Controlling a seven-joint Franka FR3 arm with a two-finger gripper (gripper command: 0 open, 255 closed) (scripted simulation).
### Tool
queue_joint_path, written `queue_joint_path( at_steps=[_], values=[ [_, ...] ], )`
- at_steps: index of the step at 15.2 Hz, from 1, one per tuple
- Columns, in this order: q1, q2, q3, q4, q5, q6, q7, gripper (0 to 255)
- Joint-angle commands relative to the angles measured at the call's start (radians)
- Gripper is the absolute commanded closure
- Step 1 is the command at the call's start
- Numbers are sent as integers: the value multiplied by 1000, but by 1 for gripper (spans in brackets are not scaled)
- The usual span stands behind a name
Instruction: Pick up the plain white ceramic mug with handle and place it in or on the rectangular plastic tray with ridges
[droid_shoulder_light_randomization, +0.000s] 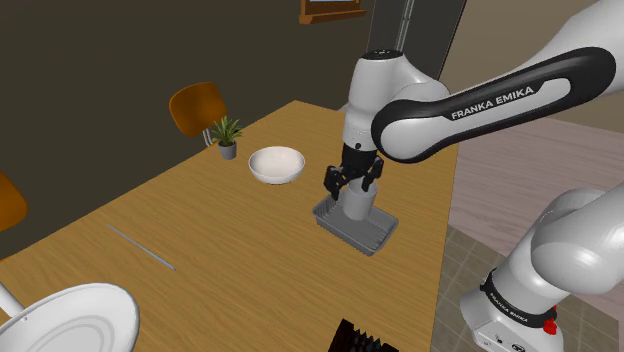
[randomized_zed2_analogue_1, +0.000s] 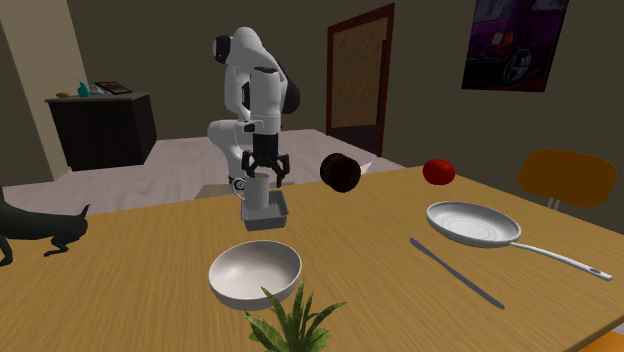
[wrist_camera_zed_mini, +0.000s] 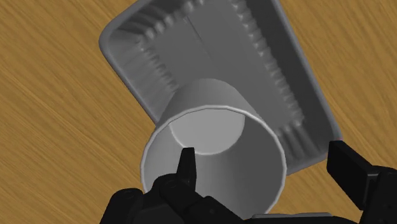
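Mug (wrist_camera_zed_mini: 210, 102): smooth grey cylinder, upright in ridged rectangular tray (wrist_camera_zed_mini: 254, 38); gripper (wrist_camera_zed_mini: 267, 159) fingers spread, gripping nothing.

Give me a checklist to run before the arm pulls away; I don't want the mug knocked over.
1. Gripper open: ok.
2. Fingers off the mug wall: ok, one is inside the rim and one outside.
3. Mug inside the tray: ok.
4. Mug resting on the tray floor: cannot tell.
5. Mug upright: ok.
6. Free to leave sideways: not ok, the inside finger would likely catch the rim, so lift straight up first.
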Motion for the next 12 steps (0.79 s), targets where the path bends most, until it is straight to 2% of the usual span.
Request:
queue_joint_path(
  at_steps=[1,5,12],
  values=[
    [0,0,0,0,0,0,0,0],
    [9,-65,-19,80,11,-143,-12,0],
    [9,-65,-19,80,11,-143,-12,0]
  ],
)
